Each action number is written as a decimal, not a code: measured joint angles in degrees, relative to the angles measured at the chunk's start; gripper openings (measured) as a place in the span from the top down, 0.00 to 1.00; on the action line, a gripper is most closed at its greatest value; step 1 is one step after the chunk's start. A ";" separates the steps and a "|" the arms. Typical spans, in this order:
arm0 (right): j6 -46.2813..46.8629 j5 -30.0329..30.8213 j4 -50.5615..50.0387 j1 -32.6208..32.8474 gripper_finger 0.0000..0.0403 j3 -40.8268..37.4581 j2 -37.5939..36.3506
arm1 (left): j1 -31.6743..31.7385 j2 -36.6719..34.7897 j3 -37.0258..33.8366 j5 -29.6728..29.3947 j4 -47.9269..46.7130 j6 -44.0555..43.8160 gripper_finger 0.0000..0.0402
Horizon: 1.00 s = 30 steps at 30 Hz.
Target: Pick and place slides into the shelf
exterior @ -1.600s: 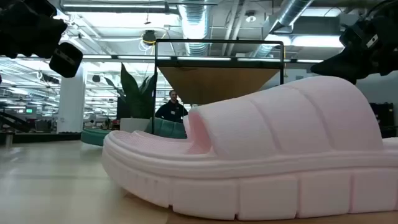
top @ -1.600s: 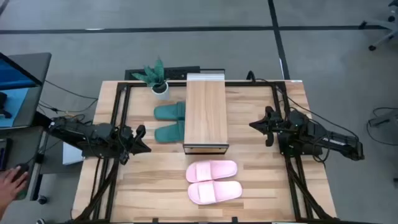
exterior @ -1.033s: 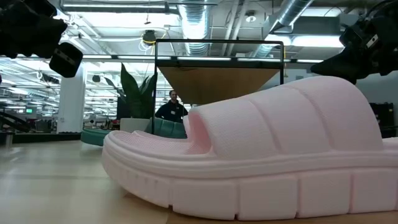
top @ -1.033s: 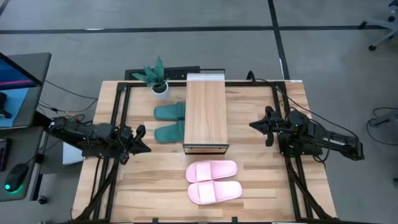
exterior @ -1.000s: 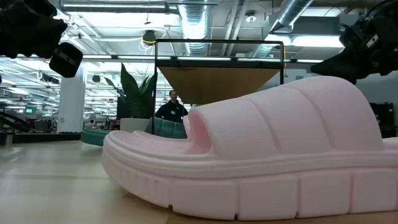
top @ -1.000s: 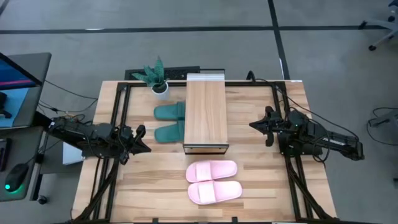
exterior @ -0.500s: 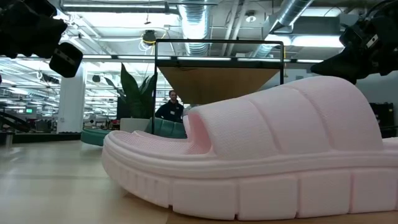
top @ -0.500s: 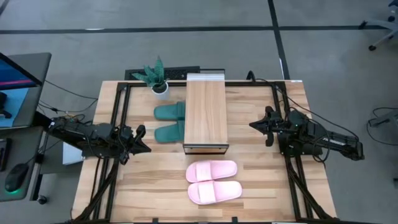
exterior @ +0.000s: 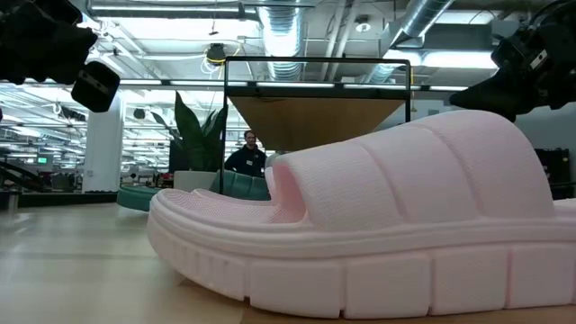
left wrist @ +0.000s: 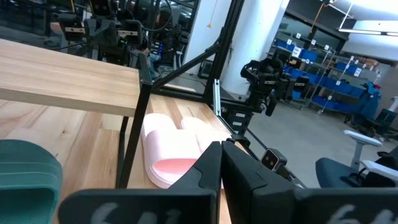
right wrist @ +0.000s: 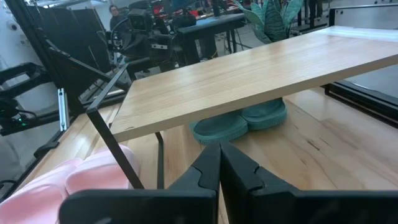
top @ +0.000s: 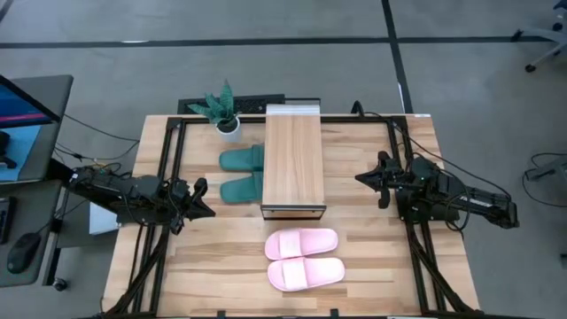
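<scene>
Shelf (top: 293, 162) mid-table, between the two pincers — plank top bare, nothing on it. Green slides (top: 241, 174) lie side by side on the table against the shelf's side facing the left gripper (top: 200, 198), partly under the plank in the right wrist view. Pink slides (top: 304, 258) sit on the table just off the shelf's near end, roughly midway between the pincers. Left gripper fingers pressed together, holding nothing; right gripper (top: 363, 178) likewise closed and empty. Both hover near opposite table (top: 372, 266) edges — bare wood ahead of each. Potted plant (top: 221, 110) stands at the far edge.
</scene>
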 joint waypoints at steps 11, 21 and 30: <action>0.02 0.00 0.00 0.00 1.00 0.02 -0.01 | 0.00 0.01 0.00 0.00 0.00 0.00 1.00; 0.00 0.00 0.00 -0.01 1.00 0.01 -0.01 | -0.01 0.01 0.01 0.01 0.00 0.00 1.00; 0.01 0.00 0.00 0.00 1.00 0.00 -0.02 | -0.01 0.01 0.01 -1.63 -0.07 1.89 1.00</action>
